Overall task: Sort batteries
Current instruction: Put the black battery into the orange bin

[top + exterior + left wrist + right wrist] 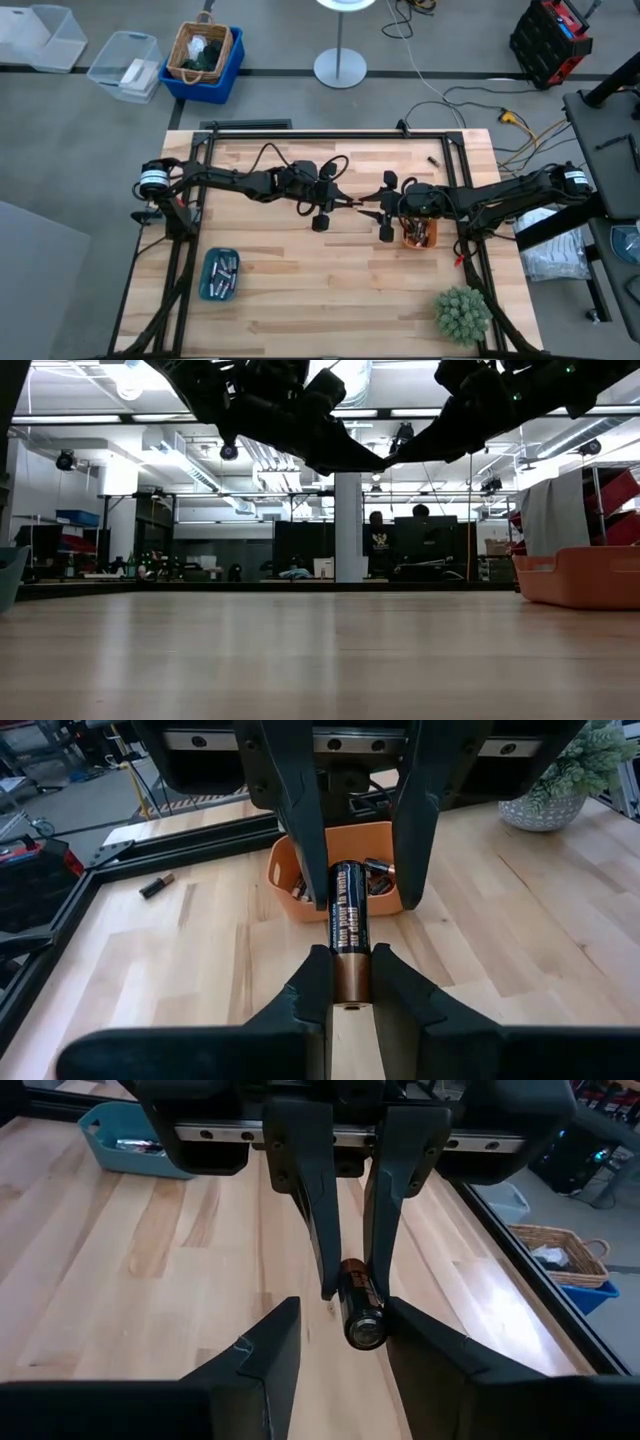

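Up in the air over the middle of the table [300,290], the battery [348,925] lies end-on between the two claws, its long axis running arm to arm, the left gripper [349,988] pinching one end while the right gripper [340,1342] stands spread around the other.

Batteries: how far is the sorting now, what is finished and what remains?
Done: several batteries lie in the teal tray, and some lie in the orange tray. In hand: the left hand grips one battery above mid-table, with the right hand open around it. Left: at least one loose battery near the frame; others may be hidden.
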{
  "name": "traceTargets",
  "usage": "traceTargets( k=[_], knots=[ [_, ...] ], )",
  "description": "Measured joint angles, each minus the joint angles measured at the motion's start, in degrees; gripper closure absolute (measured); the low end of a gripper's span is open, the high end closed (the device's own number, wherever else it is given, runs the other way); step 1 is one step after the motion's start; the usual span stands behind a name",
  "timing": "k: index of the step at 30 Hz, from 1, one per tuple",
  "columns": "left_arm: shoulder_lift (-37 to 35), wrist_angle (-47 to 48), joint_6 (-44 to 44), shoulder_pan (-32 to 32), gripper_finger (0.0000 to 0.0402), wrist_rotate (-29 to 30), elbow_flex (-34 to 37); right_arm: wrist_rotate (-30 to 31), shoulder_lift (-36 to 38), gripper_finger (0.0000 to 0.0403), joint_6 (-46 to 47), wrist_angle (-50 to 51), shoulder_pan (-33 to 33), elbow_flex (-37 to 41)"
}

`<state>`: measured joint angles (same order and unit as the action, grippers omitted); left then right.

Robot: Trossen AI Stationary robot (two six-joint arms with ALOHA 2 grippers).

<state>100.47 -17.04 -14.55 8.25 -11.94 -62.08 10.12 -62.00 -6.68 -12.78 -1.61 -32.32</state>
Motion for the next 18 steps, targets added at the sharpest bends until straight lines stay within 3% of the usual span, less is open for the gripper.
traceTargets(
  k=[18],
  knots=[
    [0.81, -1.01, 0.02, -0.07, 0.0376, -0.02, 0.00, 0.60, 0.00, 0.0350, 0.07, -0.13, 0.14, 0.00]
  ],
)
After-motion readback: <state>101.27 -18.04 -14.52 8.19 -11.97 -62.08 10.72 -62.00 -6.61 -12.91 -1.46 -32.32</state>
